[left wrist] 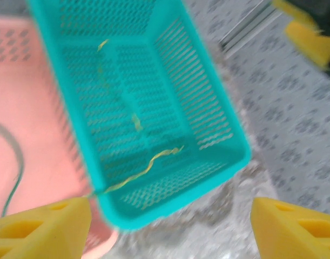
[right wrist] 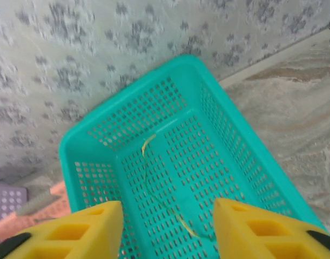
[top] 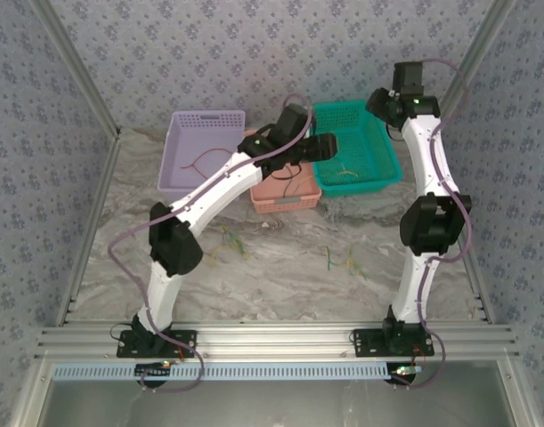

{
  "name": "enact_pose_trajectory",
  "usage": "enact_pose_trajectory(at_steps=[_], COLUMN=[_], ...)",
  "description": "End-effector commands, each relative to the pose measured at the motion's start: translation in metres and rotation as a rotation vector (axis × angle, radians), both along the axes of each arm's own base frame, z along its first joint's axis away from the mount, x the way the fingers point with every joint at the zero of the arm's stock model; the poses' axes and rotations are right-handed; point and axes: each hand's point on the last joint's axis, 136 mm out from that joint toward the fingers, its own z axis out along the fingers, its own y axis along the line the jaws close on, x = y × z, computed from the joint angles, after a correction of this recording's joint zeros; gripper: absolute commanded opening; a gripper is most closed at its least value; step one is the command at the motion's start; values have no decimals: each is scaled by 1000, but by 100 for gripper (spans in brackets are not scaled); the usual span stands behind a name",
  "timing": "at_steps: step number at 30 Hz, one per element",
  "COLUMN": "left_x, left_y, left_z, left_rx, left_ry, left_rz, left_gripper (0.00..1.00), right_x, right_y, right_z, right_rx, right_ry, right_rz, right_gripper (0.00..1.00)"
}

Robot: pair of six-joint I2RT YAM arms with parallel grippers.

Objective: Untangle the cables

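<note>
Yellow cable (right wrist: 147,145) seen in green basket (right wrist: 154,108) mid frame, left gripper (left wrist: 171,209) and right gripper (right wrist: 168,209) were held open, empty.

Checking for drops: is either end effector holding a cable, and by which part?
Nothing is held. The left end effector and right end effector stand open at the teal basket, yellow cable loose inside.

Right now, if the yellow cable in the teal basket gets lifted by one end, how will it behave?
Probably floppy: the yellow cable lies in loose curves. Likely light, being so thin. It might snag on the perforated teal basket.
</note>
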Motion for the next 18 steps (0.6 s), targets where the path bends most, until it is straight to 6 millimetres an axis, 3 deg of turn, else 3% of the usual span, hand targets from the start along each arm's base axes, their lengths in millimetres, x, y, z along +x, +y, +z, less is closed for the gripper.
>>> enact_pose_trajectory(at_steps=[1,5,7,10,15,18], left_x=[-11,-39,-58,-85,-108,-118], left_y=[45,101,126,146,166,182], left_z=[14,0,-12,-25,-39,-39], left_rx=[-14,-32,-23,-36,-66,-51], left_ry=[-27,12,40,69,86,72], left_rz=[73,106,122,127,162,190], left_gripper=[75,71,71,71,71,71], right_x=[-27,-65,-85,-109,-114,-105], right_y=[34,57,65,70,99,117], right_z=[5,-9,-19,-36,-66,-78], right_rx=[-80,-148,-157,-38,242,386], right_ry=[-13,-2,24,101,197,210], right_rz=[117,204,239,208,58,8], right_gripper=[43,39,47,52,55,54])
